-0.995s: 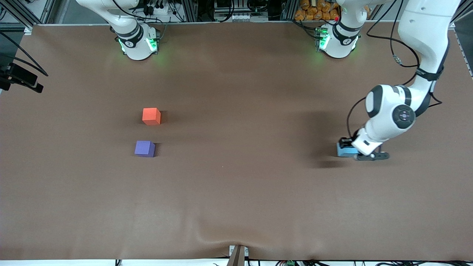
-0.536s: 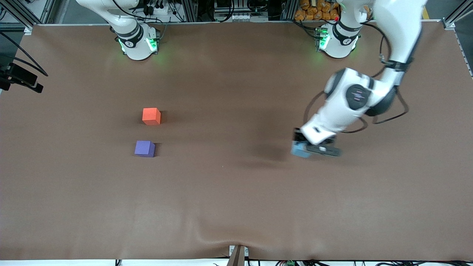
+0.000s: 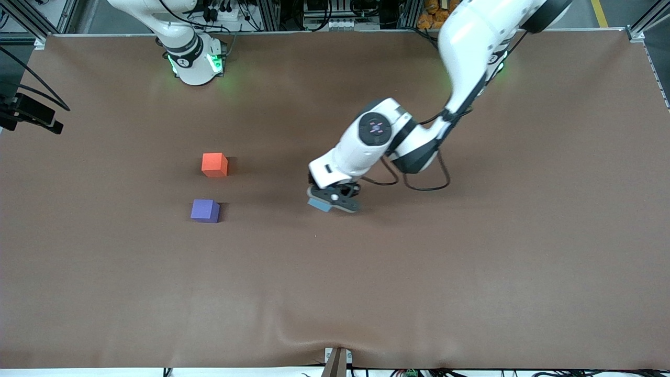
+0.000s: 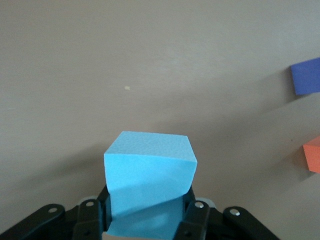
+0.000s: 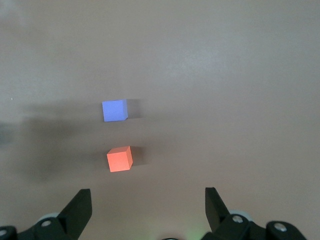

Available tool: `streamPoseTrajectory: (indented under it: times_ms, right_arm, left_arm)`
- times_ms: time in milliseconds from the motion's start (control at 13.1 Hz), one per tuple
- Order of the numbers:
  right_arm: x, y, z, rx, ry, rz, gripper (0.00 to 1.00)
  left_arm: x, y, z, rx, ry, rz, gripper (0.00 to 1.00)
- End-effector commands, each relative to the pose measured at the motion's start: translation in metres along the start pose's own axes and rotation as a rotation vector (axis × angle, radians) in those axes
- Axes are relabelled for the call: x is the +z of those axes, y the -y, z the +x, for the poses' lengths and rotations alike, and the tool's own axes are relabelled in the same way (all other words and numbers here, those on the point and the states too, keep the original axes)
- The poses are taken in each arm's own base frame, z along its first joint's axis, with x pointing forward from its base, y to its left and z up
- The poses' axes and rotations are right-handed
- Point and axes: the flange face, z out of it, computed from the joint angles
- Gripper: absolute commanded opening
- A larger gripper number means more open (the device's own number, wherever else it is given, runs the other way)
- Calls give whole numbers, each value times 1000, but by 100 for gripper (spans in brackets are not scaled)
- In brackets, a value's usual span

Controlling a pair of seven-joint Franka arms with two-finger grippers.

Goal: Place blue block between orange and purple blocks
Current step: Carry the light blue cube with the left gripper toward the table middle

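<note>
My left gripper [image 3: 331, 201] is shut on the blue block [image 3: 319, 204], a light sky-blue cube, and holds it well above the middle of the table. The left wrist view shows the blue block [image 4: 150, 172] clamped between the black fingers of the left gripper [image 4: 148, 212]. The orange block [image 3: 214, 164] and the purple block [image 3: 204, 210] sit on the table toward the right arm's end, the purple one nearer the front camera, with a gap between them. My right gripper [image 5: 147, 205] waits open, high over the right arm's end of the table.
A brown mat [image 3: 471, 272] covers the whole table. My black right gripper [image 3: 31, 112] juts in at the right arm's end. The two arm bases [image 3: 192, 60] stand along the back edge. A small bracket [image 3: 337, 361] sits at the front edge.
The left arm has swung from its own end of the table to the middle, carrying the blue block toward the orange and purple blocks. The right arm has not moved.
</note>
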Motion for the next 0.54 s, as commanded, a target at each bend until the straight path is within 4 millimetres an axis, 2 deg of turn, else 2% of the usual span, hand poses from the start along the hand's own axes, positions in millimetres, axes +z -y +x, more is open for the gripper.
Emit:
streamPoseTrajectory:
  times_ms: [0, 153, 383, 459]
  right_arm:
    - [13, -3, 10, -4, 35, 15, 100]
    - [27, -3, 15, -5, 76, 13, 100]
    - [44, 2, 24, -10, 116, 11, 100]
    - [51, 7, 27, -18, 132, 14, 100]
  left_arm:
    - [40, -36, 0, 66, -22, 1, 0]
    - [69, -59, -14, 105, -96, 2, 0]
    - [117, -70, -32, 130, -134, 7, 0]
    - [121, -67, -34, 111, -132, 8, 46]
